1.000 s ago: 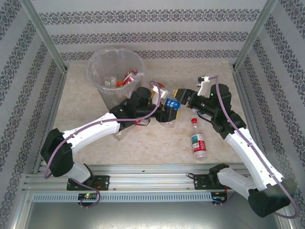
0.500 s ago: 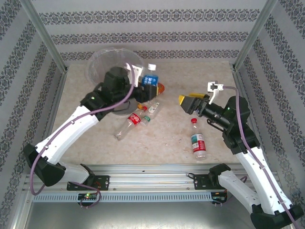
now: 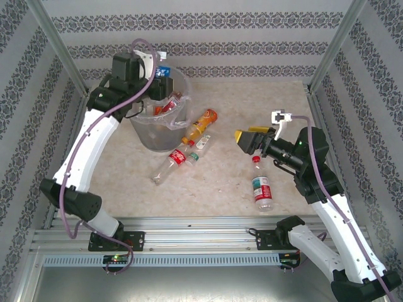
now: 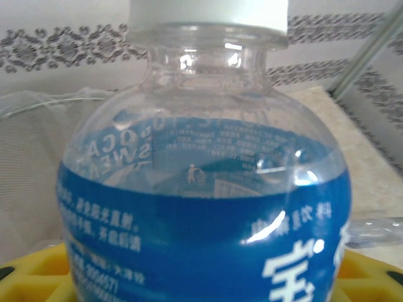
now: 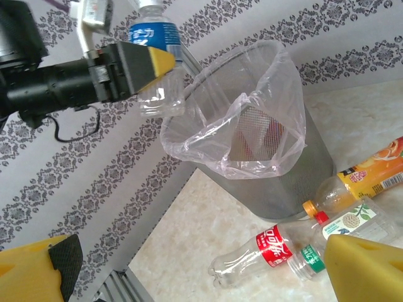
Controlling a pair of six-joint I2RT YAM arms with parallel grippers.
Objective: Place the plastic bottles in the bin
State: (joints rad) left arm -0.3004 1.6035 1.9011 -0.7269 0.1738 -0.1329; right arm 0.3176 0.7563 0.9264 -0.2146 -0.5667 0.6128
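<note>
Four loose bottles: clear plastic, all lying on their sides on the beige marbled bench (image 3: 220, 189), outside the bin.
Orange-labelled bottle (image 3: 201, 123): just beside the bin's near-right wall.
Red-labelled cola bottle (image 3: 174, 162): in front of the bin, close to the green-labelled one.
Green-labelled bottle (image 3: 200, 146): between the cola bottle and the orange-labelled bottle, its neck end near both.
Red-capped bottle with a white-and-red label (image 3: 261, 187): well apart from the other three, on the right side of the bench, near the right arm.
Bin: grey translucent round bucket (image 3: 143, 129) lined with a clear plastic bag, upright at the far left of the bench. At least one red-labelled bottle (image 3: 169, 104) shows inside.
Held bottle: blue-labelled clear bottle with a white cap (image 4: 201, 207), cap up, in the air at the bin's far rim. It is not in the bin.
Left jaws: clamped on the body of the blue-labelled bottle, with yellow pads (image 4: 38, 277) on either side.
Right jaws: spread wide and holding nothing, yellow pads (image 5: 368, 270) apart. They are above the bench right of centre and point towards the bin.
</note>
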